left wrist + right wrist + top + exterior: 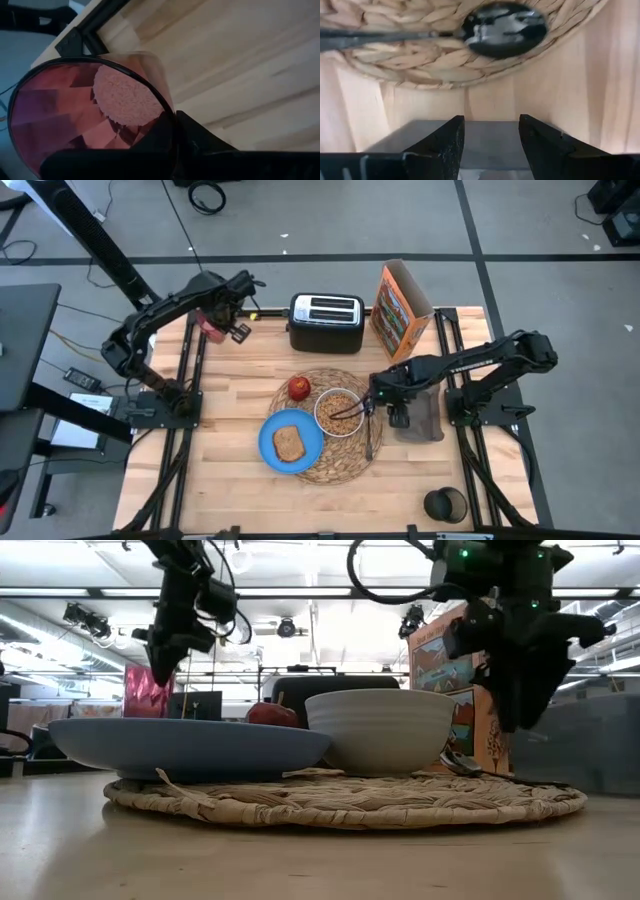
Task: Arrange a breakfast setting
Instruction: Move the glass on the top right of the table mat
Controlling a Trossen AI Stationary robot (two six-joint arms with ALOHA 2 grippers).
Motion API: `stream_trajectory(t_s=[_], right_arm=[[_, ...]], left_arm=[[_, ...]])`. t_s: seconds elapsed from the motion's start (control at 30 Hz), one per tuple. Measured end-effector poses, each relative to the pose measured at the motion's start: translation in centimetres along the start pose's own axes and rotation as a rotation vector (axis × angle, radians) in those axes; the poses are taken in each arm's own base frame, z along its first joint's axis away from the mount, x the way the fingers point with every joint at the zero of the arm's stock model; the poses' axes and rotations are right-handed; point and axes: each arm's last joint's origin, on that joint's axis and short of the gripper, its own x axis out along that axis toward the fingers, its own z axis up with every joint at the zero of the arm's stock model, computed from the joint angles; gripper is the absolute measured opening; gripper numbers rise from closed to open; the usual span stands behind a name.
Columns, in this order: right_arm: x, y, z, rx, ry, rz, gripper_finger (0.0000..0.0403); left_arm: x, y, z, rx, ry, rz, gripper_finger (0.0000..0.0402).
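Left gripper (pixel 226 320) clamped on pink-red cup (pixel 212 322); right gripper (pixel 398 410) apart, empty; no legible writing.

Table (pixel 230 480): pale wood, butcher-block strips, smooth matt finish.
Placemat (pixel 400 802): coarse woven straw, rough.
Spoon (pixel 504 29): polished metal, mirror-glossy.
Cup (pixel 75 117): translucent pink-red plastic, faceted, glossy.
Plate (pixel 190 745): blue, smooth, low sheen.
Bowl (pixel 380 730): white, finely ribbed, matt.
Apple (pixel 299 387): red, shiny skin.
Toaster (pixel 326 322): black casing, bright metal top.
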Motion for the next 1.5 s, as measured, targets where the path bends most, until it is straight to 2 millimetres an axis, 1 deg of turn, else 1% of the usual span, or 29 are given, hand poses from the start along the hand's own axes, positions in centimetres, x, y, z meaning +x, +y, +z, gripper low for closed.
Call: stream_trajectory(t_s=[0.23, 0.37, 0.47, 0.53, 0.6, 0.7, 0.8, 0.87, 0.97, 1.07, 1.13, 1.2, 1.27, 1.33, 1.4, 1.5], right_arm=[[-0.6, 0.2, -1.3, -0.006, 0.098, 0.048, 0.0192], [-1.5, 0.2, -1.6, -0.030, 0.053, 0.022, 0.0193], [-3.6, 0.2, -1.4, -0.031, -0.050, 0.008, 0.0193], [-5.3, 0.3, -1.3, -0.035, -0.168, -0.015, 0.0192], [-6.8, 0.3, -1.2, -0.037, -0.313, -0.044, 0.0193], [-8.6, 0.4, -0.8, -0.051, -0.511, -0.077, 0.0203], [-10.1, 0.6, 0.1, -0.078, -0.695, -0.064, 0.0226], [-10.7, 0.7, 0.9, -0.096, -0.797, -0.059, 0.0249], [-11.0, 0.9, 2.6, -0.123, -0.928, -0.065, 0.0295], [-10.8, 1.0, 4.6, -0.110, -1.040, -0.069, 0.0347], [-10.5, 1.0, 5.8, -0.109, -1.108, -0.074, 0.0380], [-10.1, 1.0, 6.9, -0.126, -1.162, -0.090, 0.0394], [-9.8, 0.8, 7.8, -0.140, -1.188, -0.091, 0.0390], [-9.6, 0.7, 8.7, -0.149, -1.177, -0.086, 0.0384], [-9.5, 0.5, 9.6, -0.159, -1.161, -0.087, 0.0384], [-9.5, 0.5, 11.0, -0.170, -1.135, -0.074, 0.0389]], left_arm=[[-2.1, -1.8, -1.7, 0.056, -0.041, -0.030, 0.0014], [-2.8, -2.7, -2.5, 0.082, -0.041, -0.038, 0.0014], [-4.1, -3.2, -3.0, 0.115, -0.035, -0.039, 0.0014], [-5.7, -3.5, -3.3, 0.139, -0.067, -0.048, 0.0014], [-7.6, -3.9, -3.3, 0.152, -0.135, -0.076, 0.0014], [-10.6, -4.6, -3.7, 0.189, -0.232, -0.145, 0.0014], [-13.5, -5.4, -4.7, 0.251, -0.319, -0.227, 0.0014], [-15.2, -6.1, -5.5, 0.312, -0.383, -0.275, 0.0014], [-17.4, -7.4, -7.2, 0.409, -0.452, -0.334, 0.0014], [-19.1, -9.2, -8.8, 0.521, -0.540, -0.414, 0.0014], [-19.8, -10.5, -9.9, 0.572, -0.575, -0.468, 0.0014], [-20.4, -11.5, -10.7, 0.595, -0.608, -0.516, 0.0014], [-20.7, -12.7, -11.1, 0.604, -0.631, -0.546, 0.0014], [-20.8, -13.7, -11.4, 0.615, -0.641, -0.554, 0.0014], [-20.7, -14.8, -11.4, 0.632, -0.655, -0.554, 0.0014], [-20.2, -16.7, -11.1, 0.665, -0.641, -0.542, 0.0014]])
